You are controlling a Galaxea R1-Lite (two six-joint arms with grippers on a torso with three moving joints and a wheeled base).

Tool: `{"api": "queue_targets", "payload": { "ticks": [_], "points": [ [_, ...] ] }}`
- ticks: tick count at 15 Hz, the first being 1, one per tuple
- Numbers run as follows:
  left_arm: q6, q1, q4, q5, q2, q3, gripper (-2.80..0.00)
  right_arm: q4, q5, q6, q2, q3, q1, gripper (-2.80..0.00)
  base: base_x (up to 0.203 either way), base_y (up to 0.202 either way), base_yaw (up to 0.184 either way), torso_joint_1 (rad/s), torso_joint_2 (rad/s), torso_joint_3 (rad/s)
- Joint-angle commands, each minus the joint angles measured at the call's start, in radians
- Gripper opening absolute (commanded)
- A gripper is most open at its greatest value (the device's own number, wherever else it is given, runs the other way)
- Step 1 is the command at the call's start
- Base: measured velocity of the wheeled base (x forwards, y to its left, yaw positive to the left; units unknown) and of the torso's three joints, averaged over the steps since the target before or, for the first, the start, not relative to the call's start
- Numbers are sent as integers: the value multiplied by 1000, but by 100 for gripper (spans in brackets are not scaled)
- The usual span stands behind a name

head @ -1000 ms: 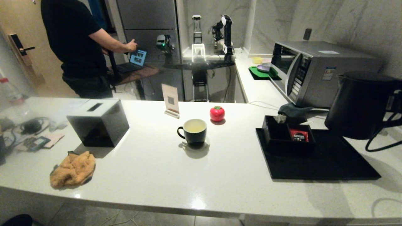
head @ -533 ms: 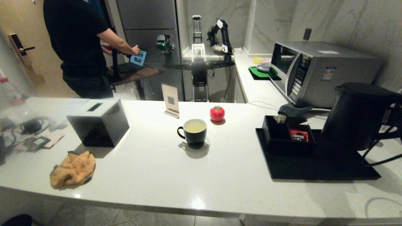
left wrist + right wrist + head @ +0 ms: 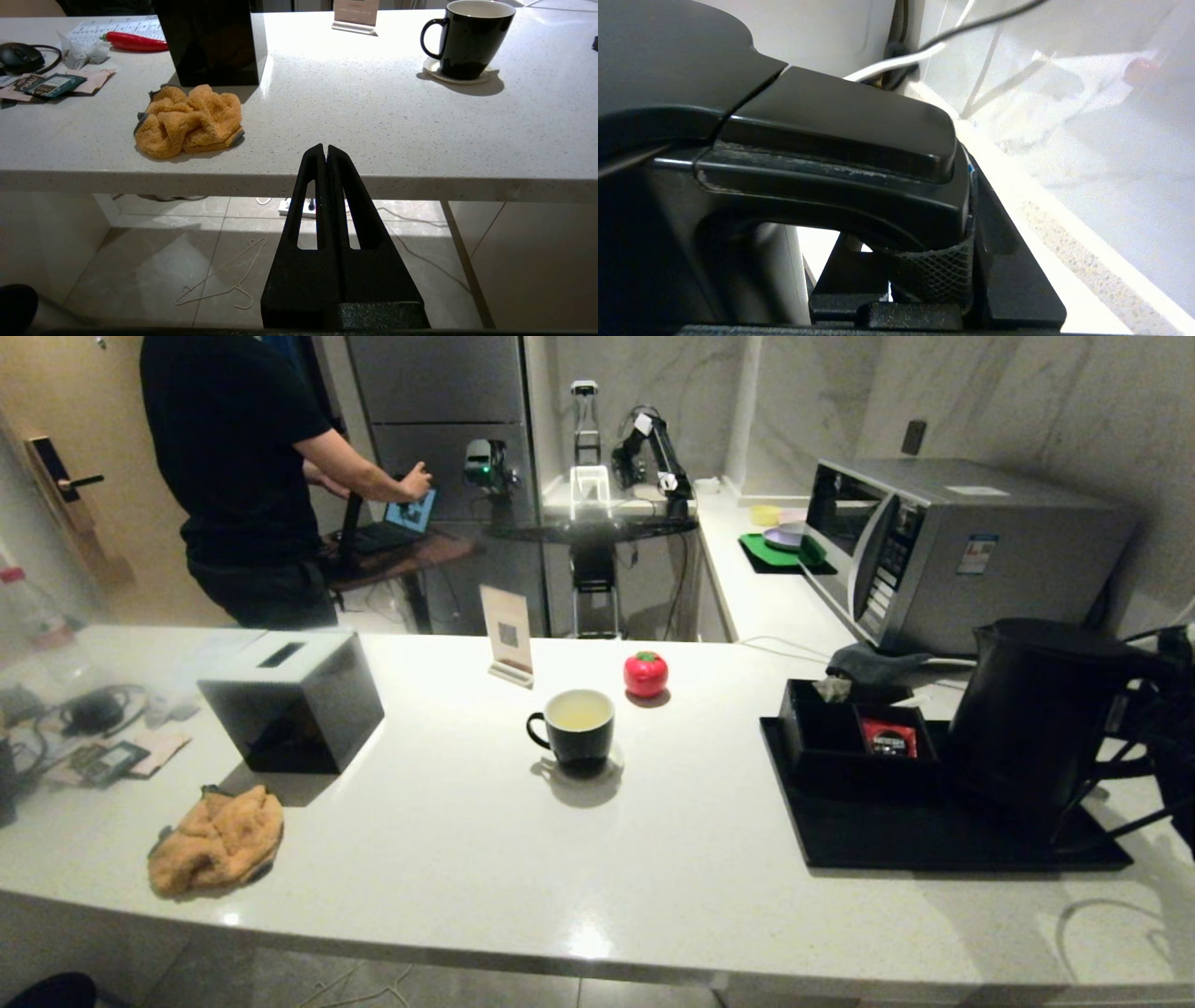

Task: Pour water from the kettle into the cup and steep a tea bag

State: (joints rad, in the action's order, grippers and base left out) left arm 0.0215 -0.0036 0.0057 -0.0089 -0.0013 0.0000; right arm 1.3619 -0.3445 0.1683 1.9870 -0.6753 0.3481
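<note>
Head view shows the kettle [image 3: 1036, 719], a big dull-black jug with a pointed spout and a flat black lid. It is upright at the right back corner of a flat black tray [image 3: 915, 840]. Its angular loop handle points right, toward the right gripper [image 3: 1144, 733]. Right wrist view shows that gripper [image 3: 934, 275] pinching the top of the kettle [image 3: 822, 126] handle, with a bumpy mesh finger pad [image 3: 941, 275] pressed under the smooth plastic. I cannot tell for sure if the kettle base touches the tray.

The cup [image 3: 577, 726] is well apart to the left, in the middle of the speckled white stone counter [image 3: 485, 877]. It is a shiny black mug with a cream inside, and it holds the water [image 3: 579, 710], pale and a bit yellow. Left wrist view shows the cup [image 3: 467, 37] on a small round white coaster [image 3: 455, 77].

On the tray, just beside the kettle, is a low black compartment box [image 3: 854, 737] with a red packet [image 3: 887, 737] inside; its writing is too small to read. A glossy red tomato-shaped thing [image 3: 645, 673] is behind the cup. A fluffy orange cloth [image 3: 217, 840] lies crumpled near a shiny black box [image 3: 294, 700].

The left gripper [image 3: 325, 151] hangs below the counter edge, its two black fingers pressed together with nothing between them.
</note>
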Motion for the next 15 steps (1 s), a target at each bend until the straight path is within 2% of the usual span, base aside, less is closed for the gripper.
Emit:
{"api": "queue_targets", "payload": {
  "ticks": [1, 6, 15],
  "points": [
    [0, 0, 0, 0, 1, 0, -280, 11, -1, -1, 38, -4, -1, -280, 0, 0, 0, 0, 0, 0],
    [0, 1, -1, 0, 1, 0, -280, 29, -2, -36, 89, -25, -3, -280, 0, 0, 0, 0, 0, 0],
    [0, 0, 0, 0, 1, 0, -280, 78, -4, -35, 131, -57, -3, -280, 0, 0, 0, 0, 0, 0]
  ]
}}
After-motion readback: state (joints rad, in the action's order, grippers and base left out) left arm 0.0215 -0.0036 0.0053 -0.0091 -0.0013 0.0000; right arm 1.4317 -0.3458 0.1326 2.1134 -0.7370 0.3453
